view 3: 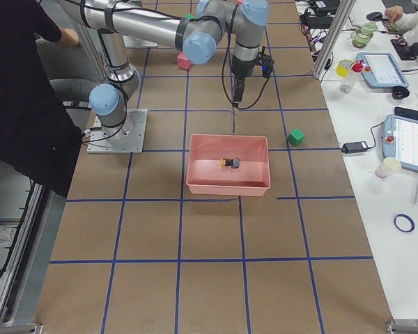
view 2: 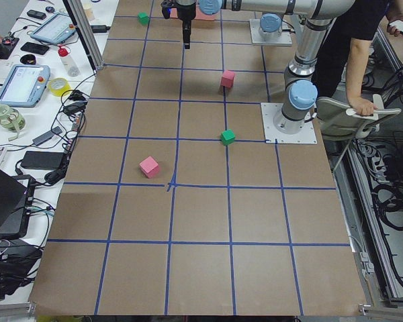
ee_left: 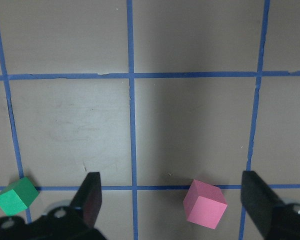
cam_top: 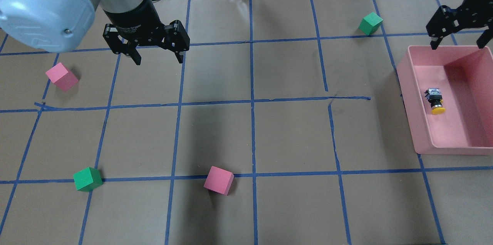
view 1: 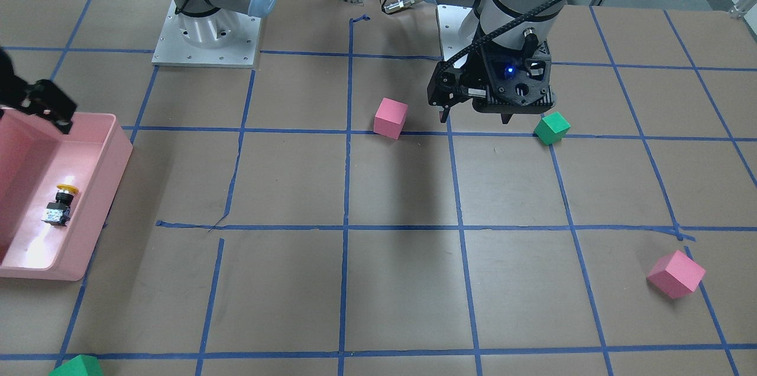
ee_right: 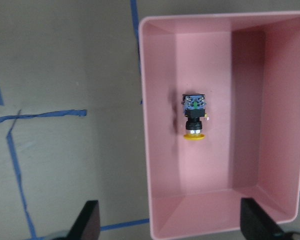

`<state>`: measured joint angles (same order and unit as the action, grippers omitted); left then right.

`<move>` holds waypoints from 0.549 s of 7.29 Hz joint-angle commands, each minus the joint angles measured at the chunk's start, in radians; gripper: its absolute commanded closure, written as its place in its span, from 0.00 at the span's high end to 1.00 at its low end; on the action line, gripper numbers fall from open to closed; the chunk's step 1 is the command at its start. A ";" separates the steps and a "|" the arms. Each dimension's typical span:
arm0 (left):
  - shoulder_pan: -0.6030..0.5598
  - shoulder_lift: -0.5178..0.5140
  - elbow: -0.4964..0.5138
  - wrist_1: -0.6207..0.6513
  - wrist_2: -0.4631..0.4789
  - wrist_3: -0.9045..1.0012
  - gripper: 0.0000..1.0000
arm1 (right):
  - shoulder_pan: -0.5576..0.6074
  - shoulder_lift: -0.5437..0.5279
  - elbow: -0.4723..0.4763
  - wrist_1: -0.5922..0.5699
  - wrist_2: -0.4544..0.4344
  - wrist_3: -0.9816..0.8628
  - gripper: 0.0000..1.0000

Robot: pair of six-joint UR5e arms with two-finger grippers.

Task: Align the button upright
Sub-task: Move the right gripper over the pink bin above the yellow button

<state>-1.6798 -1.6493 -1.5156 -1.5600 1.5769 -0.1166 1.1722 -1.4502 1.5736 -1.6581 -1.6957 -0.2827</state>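
Note:
The button [cam_top: 435,100] lies on its side on the floor of the pink bin [cam_top: 410,102], yellow cap toward the robot, whitish-green end away from it. It also shows in the right wrist view [ee_right: 194,117] and the front view [view 1: 61,204]. My right gripper [cam_top: 457,46] is open and empty, raised above the bin, apart from the button. My left gripper [cam_top: 159,60] is open and empty, hovering over bare table on the other side, far from the bin.
Two pink cubes [cam_top: 61,76] [cam_top: 218,180] and two green cubes [cam_top: 88,179] [cam_top: 370,23] sit scattered on the brown, blue-taped table. The bin stands at the robot's right edge of the table. A person stands beside the robot's base in the side views.

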 commanded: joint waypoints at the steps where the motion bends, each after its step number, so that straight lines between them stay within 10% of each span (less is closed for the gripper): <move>1: 0.000 0.000 0.000 0.000 0.000 0.000 1.00 | -0.150 0.079 0.147 -0.214 0.002 -0.064 1.00; 4: 0.000 0.000 0.000 -0.002 0.000 0.000 1.00 | -0.164 0.164 0.220 -0.363 0.002 -0.066 1.00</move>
<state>-1.6797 -1.6490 -1.5155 -1.5604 1.5769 -0.1166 1.0148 -1.3317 1.7733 -1.9689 -1.6936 -0.3473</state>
